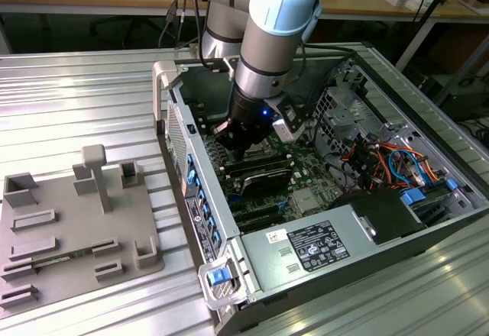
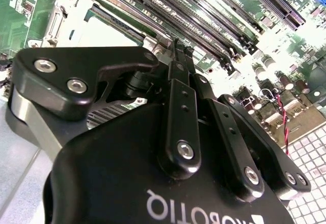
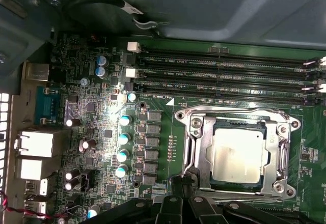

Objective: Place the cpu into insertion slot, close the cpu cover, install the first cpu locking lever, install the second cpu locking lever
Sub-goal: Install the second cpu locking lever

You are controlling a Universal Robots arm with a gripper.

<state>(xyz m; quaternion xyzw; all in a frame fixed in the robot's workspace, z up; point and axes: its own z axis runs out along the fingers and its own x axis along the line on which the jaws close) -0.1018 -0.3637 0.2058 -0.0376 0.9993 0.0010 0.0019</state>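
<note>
In the first wrist view the cpu (image 3: 239,155), a silver-grey square, lies flat in the insertion slot (image 3: 239,185). The shiny cpu cover (image 3: 196,145) is down around it, framing its top. Thin metal lever rods run along two opposite sides of the socket, one beside the memory slots (image 3: 232,111) and one on the gripper's side (image 3: 239,197). My gripper (image 3: 181,182) is shut with nothing seen between the fingers, its tips just off the socket's corner by a lever's bent end. In the second wrist view the gripper (image 2: 175,48) points down beside the socket frame (image 2: 58,25). The exterior view shows the gripper (image 1: 244,151) low inside the case.
Long black memory slots (image 3: 224,74) run beside the socket. Capacitors (image 3: 124,137) and rear port blocks (image 3: 35,145) stand on its other side. The case wall (image 1: 174,114), power supply (image 1: 306,248) and cable bundle (image 1: 390,160) hem the arm in. A grey fixture plate (image 1: 76,229) lies outside.
</note>
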